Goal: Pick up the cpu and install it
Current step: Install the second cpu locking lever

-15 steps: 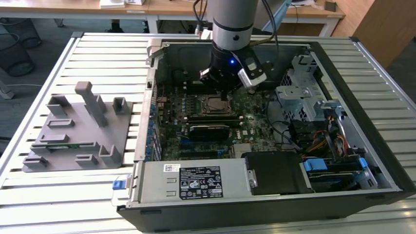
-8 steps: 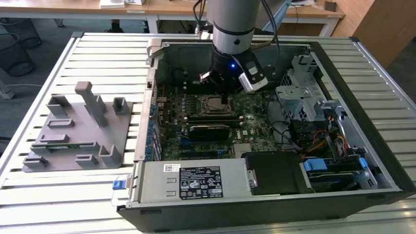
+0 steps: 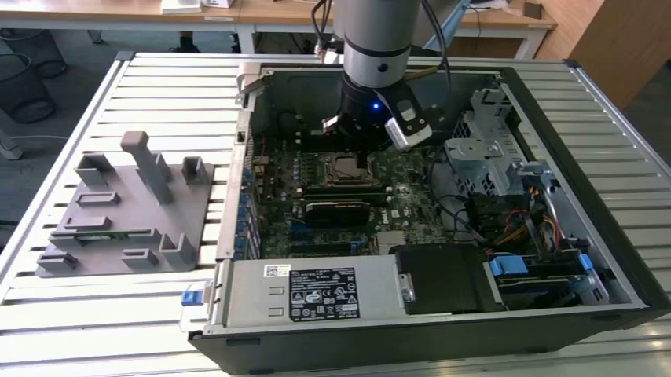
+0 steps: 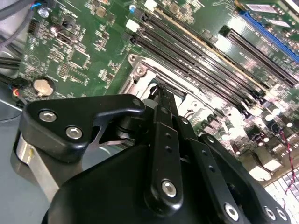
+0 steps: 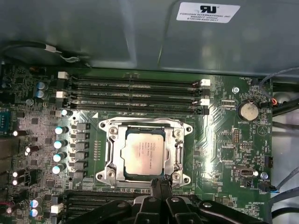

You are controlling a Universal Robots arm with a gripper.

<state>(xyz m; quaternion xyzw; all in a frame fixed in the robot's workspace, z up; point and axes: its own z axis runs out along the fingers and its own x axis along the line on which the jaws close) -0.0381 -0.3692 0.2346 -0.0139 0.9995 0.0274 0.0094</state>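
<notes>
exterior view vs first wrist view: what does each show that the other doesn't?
The exterior view alone takes in the whole open computer case, the grey fixture block on the slatted table, and the arm reaching into the case. The first wrist view alone gives the cpu lying in its socket frame, the memory slots and coin battery. Both include the motherboard and tool.

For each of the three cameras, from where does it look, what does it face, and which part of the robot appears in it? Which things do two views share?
Exterior view: off the arm, above, facing the open computer case on a slatted table; the arm shows.
First wrist view: on the arm, facing down at the cpu lying in its socket; the gripper shows beside the socket.
Second wrist view: on the arm, low and oblique across the motherboard; the gripper linkage shows.
Both wrist views share the memory slots and the coin battery.
</notes>
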